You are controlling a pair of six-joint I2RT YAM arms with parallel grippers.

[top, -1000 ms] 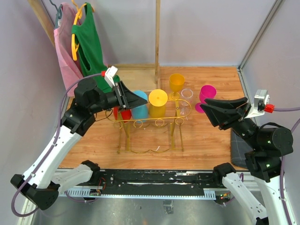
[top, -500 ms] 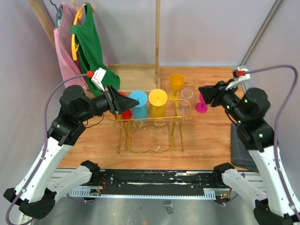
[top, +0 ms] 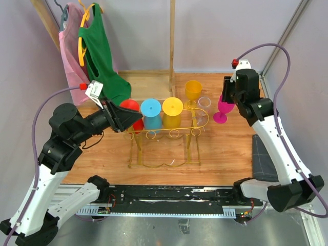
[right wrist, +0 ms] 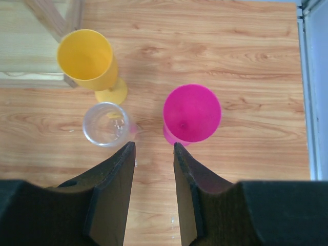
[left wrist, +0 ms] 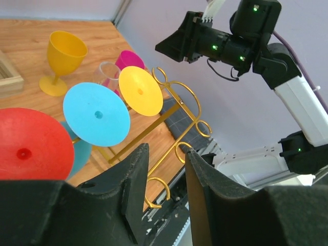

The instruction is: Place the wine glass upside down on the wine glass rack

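Note:
The gold wire wine glass rack stands mid-table. A red, a blue and a yellow wine glass hang upside down in it, feet up. Behind it stand upright a yellow glass, a clear glass and a magenta glass. My left gripper is open and empty just left of the red glass; its view shows the rack's loops between its fingers. My right gripper is open, pointing down, above the table between the clear glass and the magenta glass.
A green and a pink garment hang at the back left. A wooden post rises from a wooden base behind the rack. A dark mat lies at the right edge. The grey walls are close on both sides.
My right arm has swung down and forward from the right side to above the magenta and clear glasses. My left gripper has drawn back to the left, away from the red glass, which stays on the rack.

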